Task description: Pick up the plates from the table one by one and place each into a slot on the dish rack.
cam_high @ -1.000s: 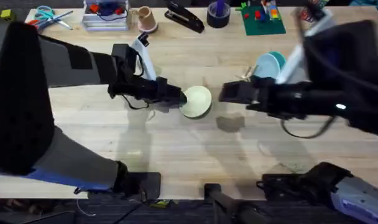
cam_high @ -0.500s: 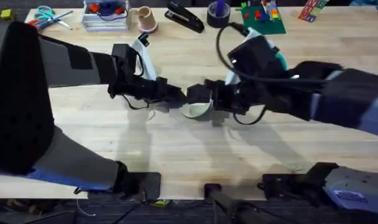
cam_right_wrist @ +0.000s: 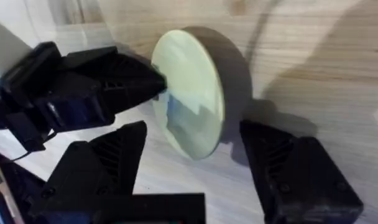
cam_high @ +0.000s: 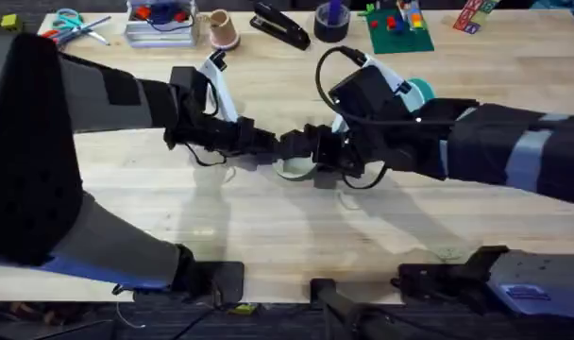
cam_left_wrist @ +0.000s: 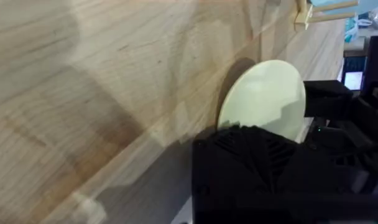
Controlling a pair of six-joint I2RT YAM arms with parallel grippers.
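Left gripper (cam_high: pixel 265 148) clamped on cream plate (cam_right_wrist: pixel 190 93), held on edge. Right gripper (cam_right_wrist: pixel 195 155) wide, straddling rim. Risk: early release, plate drops to table (cam_high: pixel 268 236).

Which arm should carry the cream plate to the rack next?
Right, likely. The right pincer sits open around the round pale cream-yellow plastic plate, held on edge by the left pincer; the wooden dish rack stands upright.
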